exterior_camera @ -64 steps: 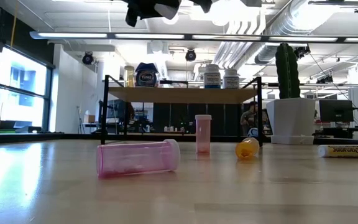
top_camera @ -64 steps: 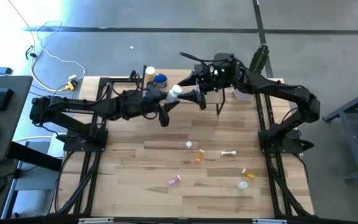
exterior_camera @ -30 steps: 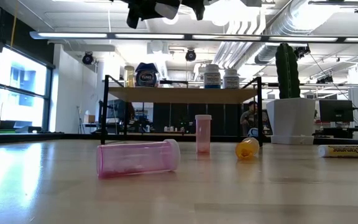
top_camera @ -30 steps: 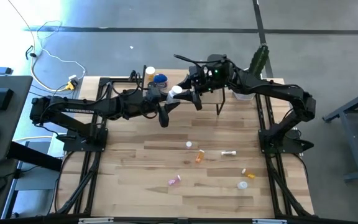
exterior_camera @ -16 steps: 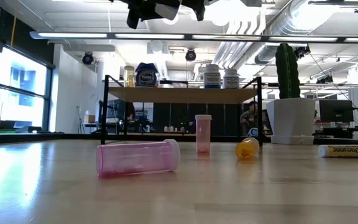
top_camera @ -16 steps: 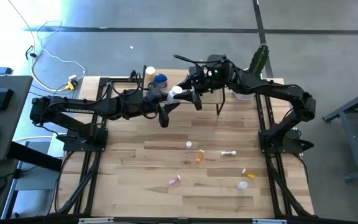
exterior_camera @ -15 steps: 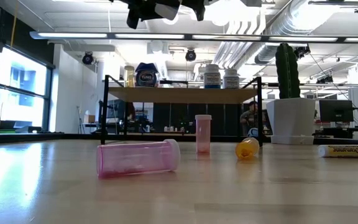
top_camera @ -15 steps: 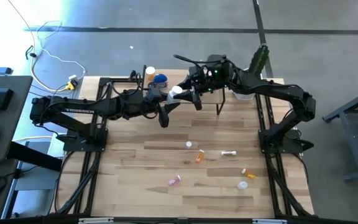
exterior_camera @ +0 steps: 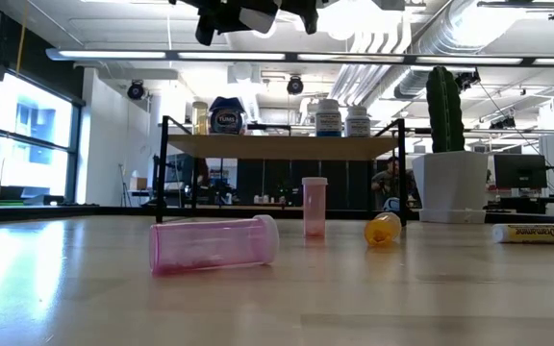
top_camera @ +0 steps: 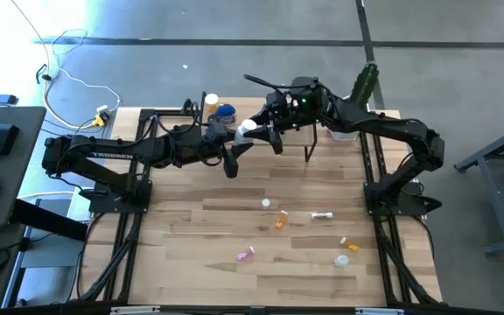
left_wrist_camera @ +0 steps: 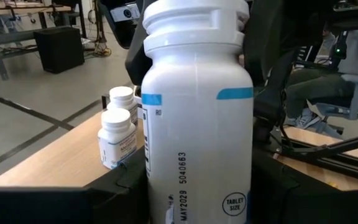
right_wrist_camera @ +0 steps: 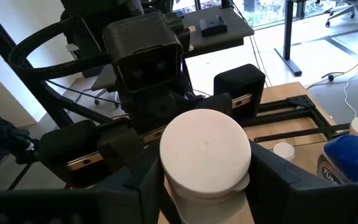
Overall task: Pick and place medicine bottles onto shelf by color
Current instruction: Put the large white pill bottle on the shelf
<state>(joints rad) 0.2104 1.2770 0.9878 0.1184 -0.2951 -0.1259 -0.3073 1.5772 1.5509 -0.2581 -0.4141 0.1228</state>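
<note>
Though gripper-held (top_camera: 254, 136), white bottle (left_wrist_camera: 197, 118), blue-banded

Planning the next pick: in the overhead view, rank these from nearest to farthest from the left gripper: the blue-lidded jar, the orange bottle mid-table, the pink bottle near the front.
1. Blue-lidded jar, on the shelf just behind the left gripper.
2. Orange bottle, mid-table.
3. Pink bottle, toward the front edge.

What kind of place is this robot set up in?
Probably a lab or workshop in an open office: exposed ceiling ducts, desks with monitors behind the table, and an office chair on bare floor.
</note>
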